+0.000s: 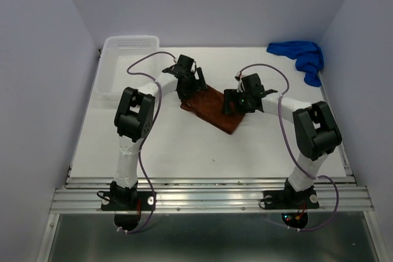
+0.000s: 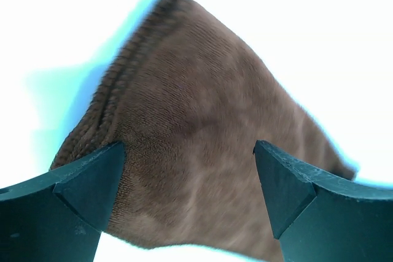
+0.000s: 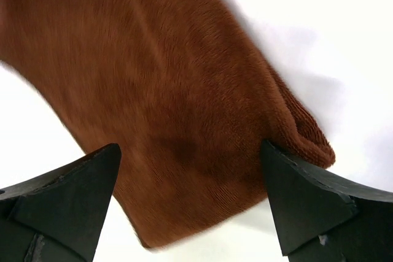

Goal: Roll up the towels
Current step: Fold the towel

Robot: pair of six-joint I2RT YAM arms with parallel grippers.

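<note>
The rust-brown towel lies folded and flat in the middle of the white table. My left gripper hangs over its far left end, jaws open, with the brown cloth filling the gap between its fingers. My right gripper hangs over the towel's right end, also open, the cloth below its fingers. Neither holds anything. The royal blue towel lies crumpled at the far right corner.
A white perforated basket stands at the far left of the table. Lavender walls close in the back and both sides. A metal rail runs along the near edge by the arm bases.
</note>
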